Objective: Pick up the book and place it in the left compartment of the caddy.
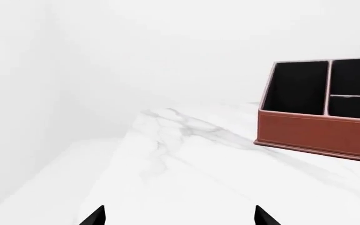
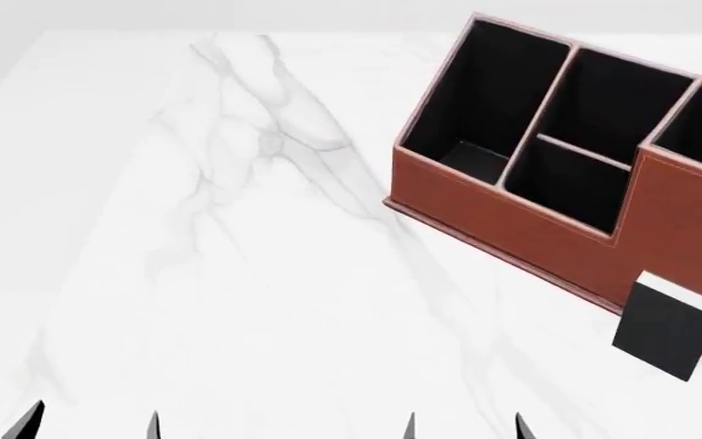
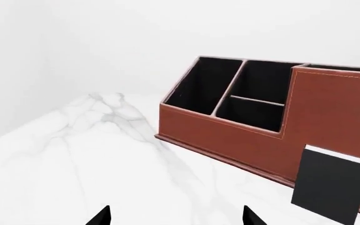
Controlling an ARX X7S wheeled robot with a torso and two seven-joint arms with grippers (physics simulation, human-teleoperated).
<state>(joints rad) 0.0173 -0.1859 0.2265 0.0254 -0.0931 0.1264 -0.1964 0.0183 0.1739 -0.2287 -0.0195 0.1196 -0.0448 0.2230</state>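
Nothing done yet. Book (image 2: 668,325) upright against caddy (image 2: 510,215) front, ahead and right of right gripper (image 3: 176,216), untouched. Both grippers spread apart, empty; left gripper (image 1: 178,216) well clear. Left compartment (image 2: 488,96) vacant. Grasp, lift, placement all remain.

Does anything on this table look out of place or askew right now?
Only the book: it stands on edge against the caddy front wall below its taller section, rather than lying flat. The caddy sits angled on the marble table. Nothing spilled or damaged.
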